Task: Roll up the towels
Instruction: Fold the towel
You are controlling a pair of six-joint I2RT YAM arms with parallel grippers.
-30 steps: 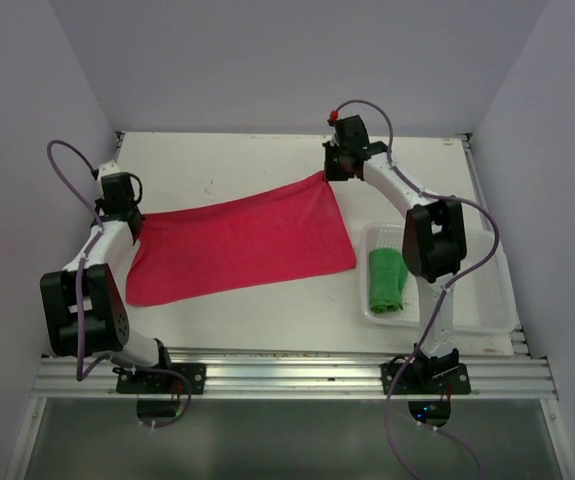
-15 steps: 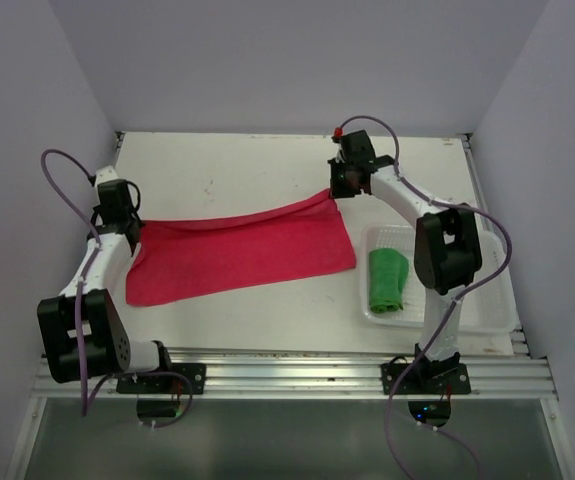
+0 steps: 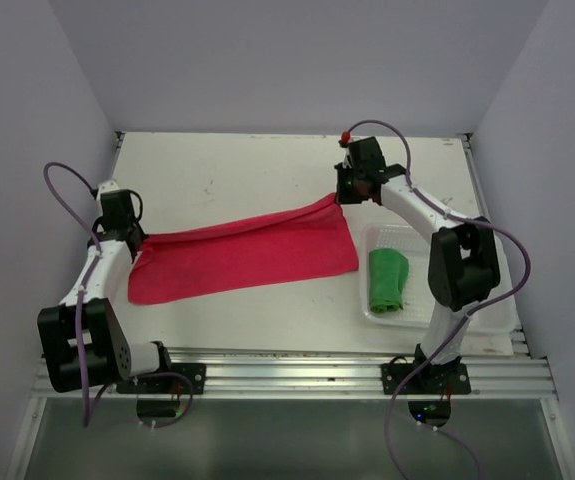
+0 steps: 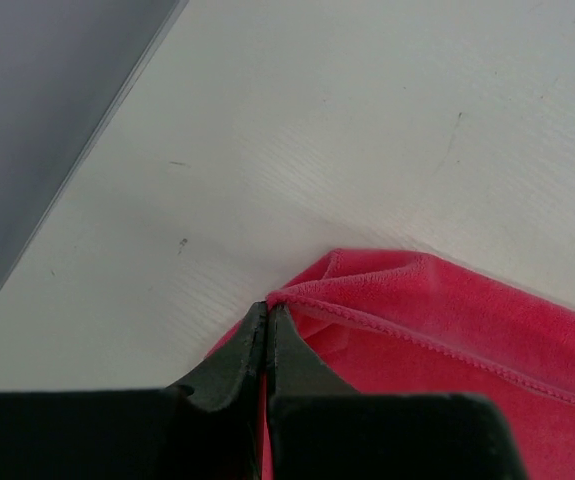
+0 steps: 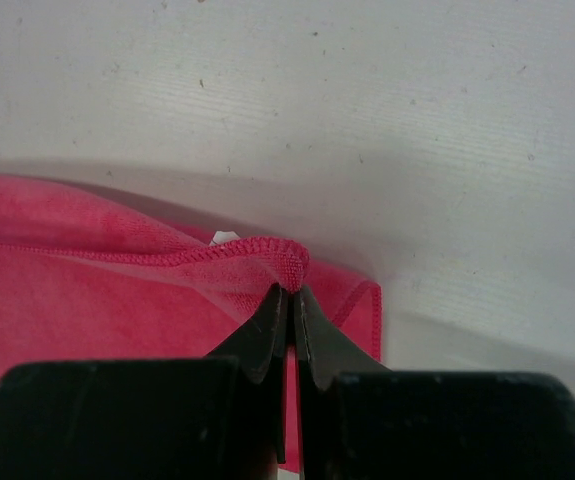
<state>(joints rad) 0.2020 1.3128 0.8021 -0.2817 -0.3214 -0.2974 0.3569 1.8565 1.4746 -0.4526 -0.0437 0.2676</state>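
Note:
A pink-red towel (image 3: 242, 258) lies spread across the middle of the white table, its far edge lifted and folding toward the near side. My left gripper (image 3: 139, 240) is shut on its far left corner (image 4: 279, 294). At the far right corner (image 5: 289, 268) my right gripper (image 3: 341, 197) is shut on the hem. In both wrist views the black jaws (image 4: 267, 312) (image 5: 289, 292) pinch the cloth a little above the table. A green towel (image 3: 387, 281) lies rolled up in the clear basket (image 3: 487, 310) at the right.
Grey walls enclose the table on the left (image 4: 37, 120), back and right. The basket (image 3: 437, 318) sits by the right arm's base. An aluminium rail (image 3: 287, 375) runs along the near edge.
Both grippers have carried the towel's far edge toward the near side and slightly right. The visible red area has grown narrower as the far edge folds over.

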